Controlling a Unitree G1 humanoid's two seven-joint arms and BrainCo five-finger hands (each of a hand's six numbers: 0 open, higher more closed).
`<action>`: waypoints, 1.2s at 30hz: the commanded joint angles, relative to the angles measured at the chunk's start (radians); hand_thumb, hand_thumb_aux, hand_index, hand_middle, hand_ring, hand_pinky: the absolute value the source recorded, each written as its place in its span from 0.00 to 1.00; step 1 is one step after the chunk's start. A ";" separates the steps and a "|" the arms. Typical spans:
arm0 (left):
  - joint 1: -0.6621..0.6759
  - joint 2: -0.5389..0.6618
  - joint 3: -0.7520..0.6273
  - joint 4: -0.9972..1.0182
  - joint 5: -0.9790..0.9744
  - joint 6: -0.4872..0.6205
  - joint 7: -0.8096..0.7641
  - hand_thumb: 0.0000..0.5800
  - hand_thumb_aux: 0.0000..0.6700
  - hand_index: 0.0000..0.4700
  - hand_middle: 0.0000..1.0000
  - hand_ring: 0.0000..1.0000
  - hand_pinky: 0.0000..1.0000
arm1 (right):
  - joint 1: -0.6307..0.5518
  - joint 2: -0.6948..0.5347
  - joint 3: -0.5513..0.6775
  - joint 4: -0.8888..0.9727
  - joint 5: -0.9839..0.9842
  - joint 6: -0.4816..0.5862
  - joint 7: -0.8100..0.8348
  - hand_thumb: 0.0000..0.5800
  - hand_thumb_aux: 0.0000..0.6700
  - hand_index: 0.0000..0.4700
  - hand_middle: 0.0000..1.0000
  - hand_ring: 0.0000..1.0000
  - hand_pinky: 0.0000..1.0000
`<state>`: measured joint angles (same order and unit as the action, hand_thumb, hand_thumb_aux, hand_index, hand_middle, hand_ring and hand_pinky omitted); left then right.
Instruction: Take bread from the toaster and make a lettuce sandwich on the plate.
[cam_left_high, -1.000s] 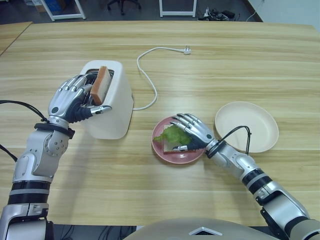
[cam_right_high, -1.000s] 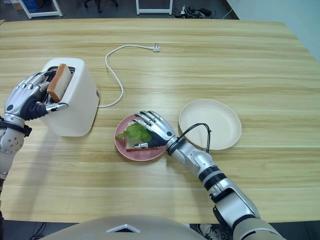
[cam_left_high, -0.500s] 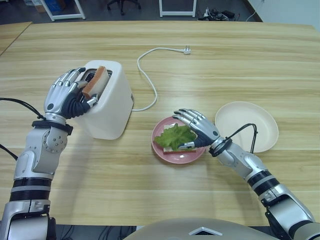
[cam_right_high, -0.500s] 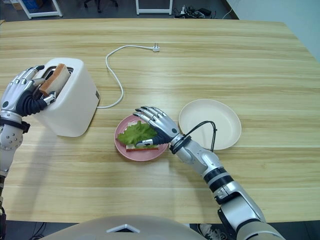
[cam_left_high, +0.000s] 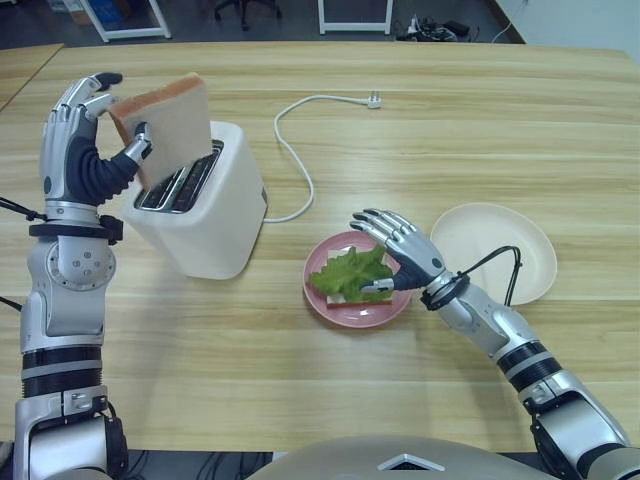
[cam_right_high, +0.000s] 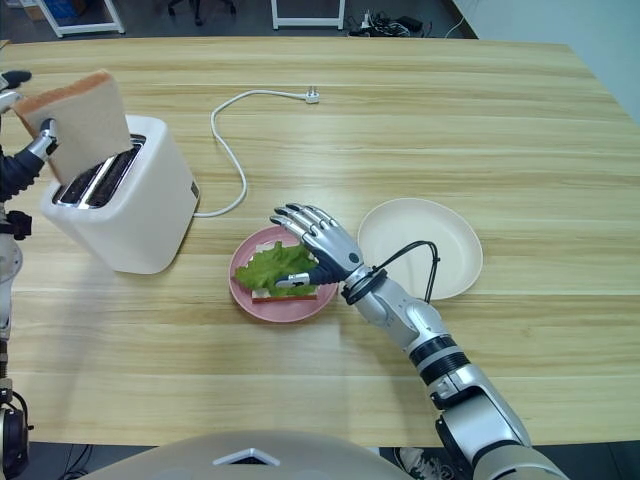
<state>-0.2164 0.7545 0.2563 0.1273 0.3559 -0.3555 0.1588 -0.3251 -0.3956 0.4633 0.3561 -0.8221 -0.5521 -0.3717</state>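
The left hand (cam_left_high: 80, 140), upper left, has its fingers clenched on the bread slice (cam_left_high: 170, 115), clear above the toaster (cam_left_high: 215, 215). Carry the slice to the pink plate (cam_left_high: 345, 318) at centre and lay it squarely over the lettuce (cam_left_high: 348, 272). The right hand (cam_left_high: 405, 250), fingers released and spread, lies over the plate's right side; clear it first.
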 joint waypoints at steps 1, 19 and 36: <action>-0.014 -0.023 0.015 -0.014 -0.058 -0.022 -0.028 1.00 1.00 1.00 1.00 1.00 1.00 | 0.011 -0.005 -0.029 -0.018 0.024 -0.007 -0.006 0.00 0.00 0.00 0.04 0.04 0.04; -0.132 -0.228 -0.239 -0.160 -0.418 -0.022 -0.448 1.00 1.00 1.00 1.00 1.00 1.00 | 0.130 -0.115 -0.288 -0.119 0.445 -0.117 0.150 0.00 0.00 0.00 0.04 0.04 0.04; -0.429 -0.367 -0.529 0.401 -0.379 -0.137 -0.988 1.00 1.00 1.00 1.00 1.00 1.00 | 0.444 -0.287 -0.074 -0.492 1.045 -0.200 1.019 0.00 0.00 0.00 0.00 0.00 0.00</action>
<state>-0.5864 0.4129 -0.2477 0.4551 -0.0493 -0.4780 -0.7937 0.1193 -0.7021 0.3698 -0.1319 0.2554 -0.7695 0.6164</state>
